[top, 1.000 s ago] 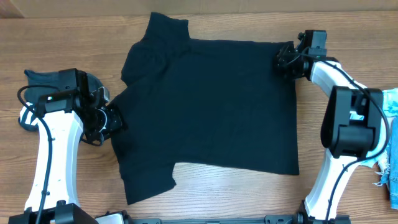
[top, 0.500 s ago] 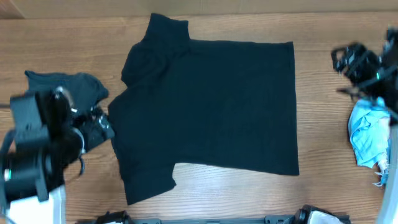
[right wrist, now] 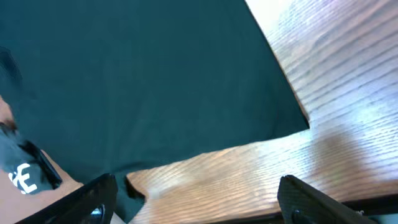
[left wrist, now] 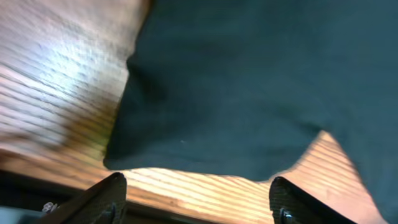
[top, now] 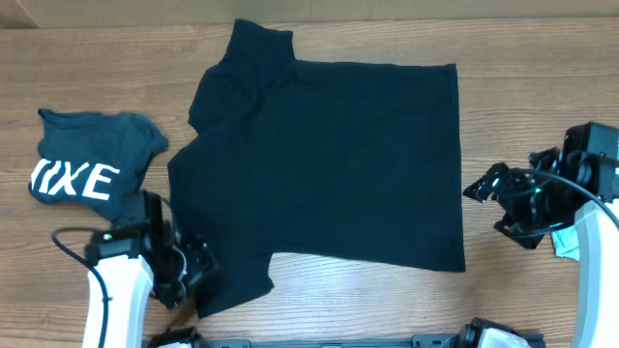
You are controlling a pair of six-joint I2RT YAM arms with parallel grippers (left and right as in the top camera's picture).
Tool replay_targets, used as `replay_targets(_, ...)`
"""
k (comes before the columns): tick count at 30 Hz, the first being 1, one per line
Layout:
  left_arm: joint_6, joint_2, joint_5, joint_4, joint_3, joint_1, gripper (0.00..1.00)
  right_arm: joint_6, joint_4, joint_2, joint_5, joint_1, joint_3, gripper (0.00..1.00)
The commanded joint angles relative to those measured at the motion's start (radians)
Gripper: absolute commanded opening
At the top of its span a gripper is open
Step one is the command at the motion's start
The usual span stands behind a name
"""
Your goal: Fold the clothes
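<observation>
A dark T-shirt (top: 329, 164) lies spread flat across the middle of the wooden table, collar to the left. My left gripper (top: 189, 271) is open and empty at the near left, just beside the shirt's near sleeve (left wrist: 186, 124). My right gripper (top: 493, 205) is open and empty at the right, just off the shirt's right hem near its near corner (right wrist: 292, 118). A folded dark shirt with white letters (top: 82, 169) lies at the left.
A light blue garment (top: 563, 242) shows at the right edge, mostly hidden behind my right arm. The table's near edge runs just below both grippers.
Both arms have let go of the shirt and swung toward the near edge. The left went from the shirt's left side to its near sleeve, the right from the far right corner to the near right.
</observation>
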Motion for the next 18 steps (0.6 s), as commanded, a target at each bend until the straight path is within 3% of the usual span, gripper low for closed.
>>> replay_targets(1,-0.134,-0.012,-0.031,0.077,-0.136,-0.007,0.75,-0.012,0.025,-0.007,-0.011,0.005,-0.049,0.87)
replay_targets(13,-0.170,0.008,-0.131,0.028,-0.177,-0.006,0.80,-0.035,0.046,-0.007,-0.010,0.005,-0.050,0.87)
replay_targets(18,-0.190,0.072,-0.152,0.035,-0.177,-0.007,0.60,-0.064,0.053,-0.007,-0.011,0.005,-0.050,0.88)
